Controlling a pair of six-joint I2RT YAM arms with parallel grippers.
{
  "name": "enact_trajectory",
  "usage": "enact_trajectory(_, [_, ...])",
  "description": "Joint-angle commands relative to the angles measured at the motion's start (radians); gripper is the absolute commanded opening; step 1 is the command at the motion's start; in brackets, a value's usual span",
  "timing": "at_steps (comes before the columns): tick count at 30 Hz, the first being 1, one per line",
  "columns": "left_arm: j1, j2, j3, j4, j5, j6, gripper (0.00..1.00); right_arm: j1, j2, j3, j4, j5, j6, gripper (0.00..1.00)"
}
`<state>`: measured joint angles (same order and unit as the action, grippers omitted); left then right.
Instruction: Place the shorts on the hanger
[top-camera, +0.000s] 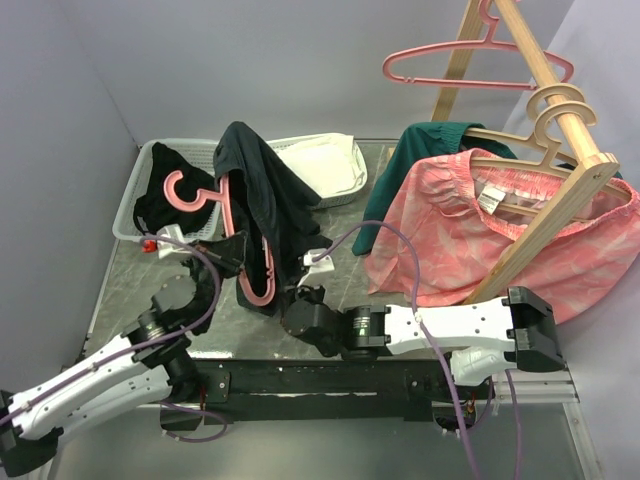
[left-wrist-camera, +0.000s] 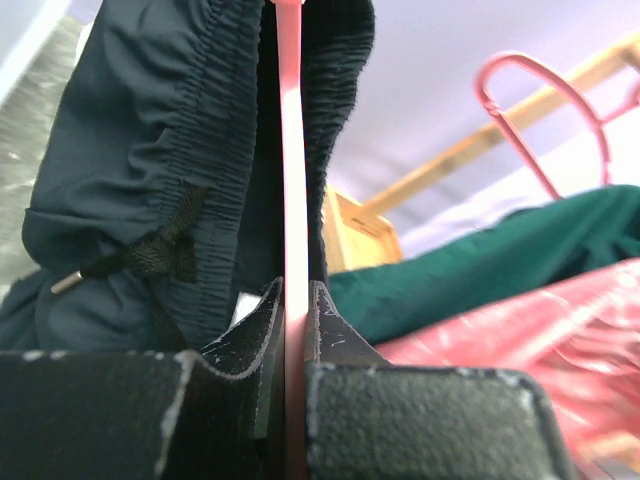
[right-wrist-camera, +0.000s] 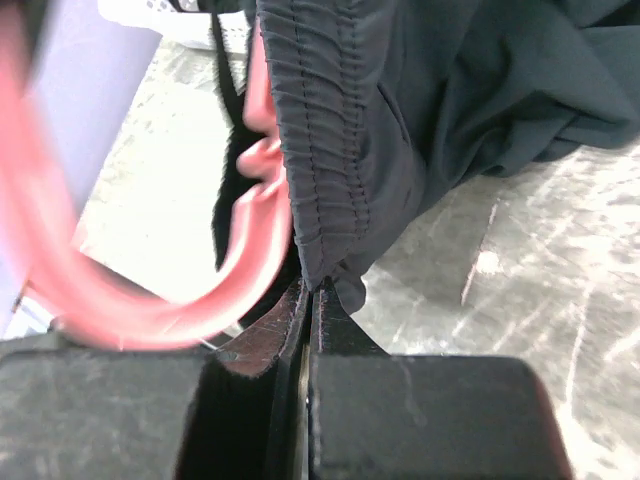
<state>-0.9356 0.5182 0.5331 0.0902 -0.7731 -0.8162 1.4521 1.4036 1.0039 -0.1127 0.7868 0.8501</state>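
Note:
The pink hanger (top-camera: 228, 205) stands upright over the table's left middle, hook to the left. The dark shorts (top-camera: 268, 190) are draped over it and hang down its right side. My left gripper (top-camera: 229, 257) is shut on a thin bar of the hanger (left-wrist-camera: 292, 200), with the shorts' waistband and drawstring (left-wrist-camera: 150, 170) just above the jaws (left-wrist-camera: 295, 287). My right gripper (top-camera: 282, 298) is shut on the lower edge of the shorts' elastic waistband (right-wrist-camera: 320, 150); the jaws (right-wrist-camera: 311, 287) pinch the fabric, and the hanger (right-wrist-camera: 245, 270) curves just to their left.
A white basket (top-camera: 133, 195) with dark clothes and a second white basket (top-camera: 335, 178) sit at the back. A wooden rack (top-camera: 565, 125) on the right carries another pink hanger (top-camera: 470, 65), wooden hangers, pink shorts (top-camera: 460, 235) and a green garment (top-camera: 395, 180).

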Motion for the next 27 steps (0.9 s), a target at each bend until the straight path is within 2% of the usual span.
enact_trajectory(1, [0.003, 0.060, 0.079, 0.238, -0.153, 0.052, 0.01, 0.069, -0.035, 0.100, -0.185, 0.114, 0.036, 0.00])
enact_trajectory(6, [0.003, 0.095, 0.061, 0.284, -0.149, 0.140, 0.01, 0.070, -0.087, 0.147, -0.235, 0.008, 0.011, 0.00])
enact_trajectory(10, [0.001, 0.138, 0.024, 0.307, -0.112, 0.138, 0.01, 0.042, -0.068, 0.287, -0.265, -0.116, -0.055, 0.00])
enact_trajectory(13, [-0.003, 0.174, 0.022, 0.278, -0.072, 0.129, 0.01, -0.022, -0.042, 0.386, -0.295, -0.222, -0.105, 0.00])
enact_trajectory(15, [-0.011, 0.186, 0.024, 0.255, -0.019, 0.130, 0.01, -0.116, -0.052, 0.404, -0.309, -0.334, -0.118, 0.00])
enact_trajectory(17, [-0.040, 0.195, 0.021, 0.226, 0.004, 0.109, 0.01, -0.174, -0.084, 0.377, -0.256, -0.443, -0.126, 0.00])
enact_trajectory(19, [-0.071, 0.204, 0.010, 0.172, 0.046, 0.062, 0.01, -0.225, -0.086, 0.334, -0.245, -0.452, -0.126, 0.00])
enact_trajectory(21, [-0.077, 0.203, -0.022, 0.122, 0.086, 0.013, 0.01, -0.242, -0.065, 0.261, -0.234, -0.480, -0.109, 0.00])
enact_trajectory(23, [-0.077, 0.201, -0.074, 0.103, 0.150, -0.072, 0.01, -0.246, -0.042, 0.187, -0.154, -0.503, -0.080, 0.00])
enact_trajectory(27, [-0.077, 0.204, -0.186, 0.103, 0.262, -0.194, 0.08, -0.246, 0.003, -0.006, -0.035, -0.508, -0.025, 0.00])
